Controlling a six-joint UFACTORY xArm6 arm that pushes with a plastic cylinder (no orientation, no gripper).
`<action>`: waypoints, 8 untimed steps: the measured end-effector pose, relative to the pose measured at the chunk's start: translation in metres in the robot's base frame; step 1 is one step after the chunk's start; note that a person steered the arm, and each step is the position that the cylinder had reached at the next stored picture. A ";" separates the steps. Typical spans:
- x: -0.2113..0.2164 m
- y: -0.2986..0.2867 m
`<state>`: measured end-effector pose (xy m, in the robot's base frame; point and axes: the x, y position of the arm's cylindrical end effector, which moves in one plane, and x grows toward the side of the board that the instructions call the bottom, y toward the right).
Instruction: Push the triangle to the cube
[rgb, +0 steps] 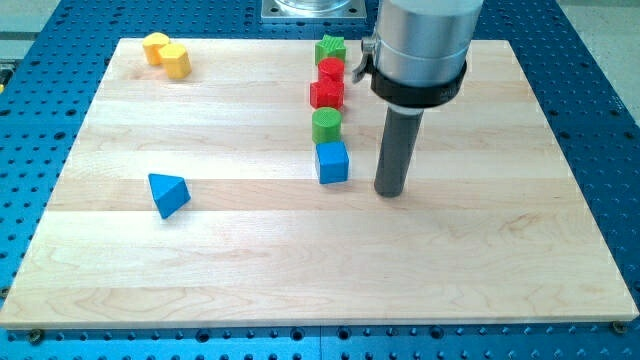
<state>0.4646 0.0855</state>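
Observation:
A blue triangle (168, 194) lies on the wooden board (300, 270) at the view's left, below the middle. A blue cube (333, 161) sits near the board's centre. My tip (390, 193) rests on the board just to the right of the blue cube, with a small gap between them. The triangle is far to the left of my tip, with the cube between them.
Above the cube runs a column of blocks: a green cylinder (327, 124), a red star-like block (327, 94), a red block (331, 70), a green star-like block (331, 48). Two yellow blocks (167, 53) sit at the top left. Blue perforated table (600, 120) surrounds the board.

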 end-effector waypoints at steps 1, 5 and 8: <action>-0.003 -0.024; 0.152 -0.183; 0.030 -0.238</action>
<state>0.4947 -0.1523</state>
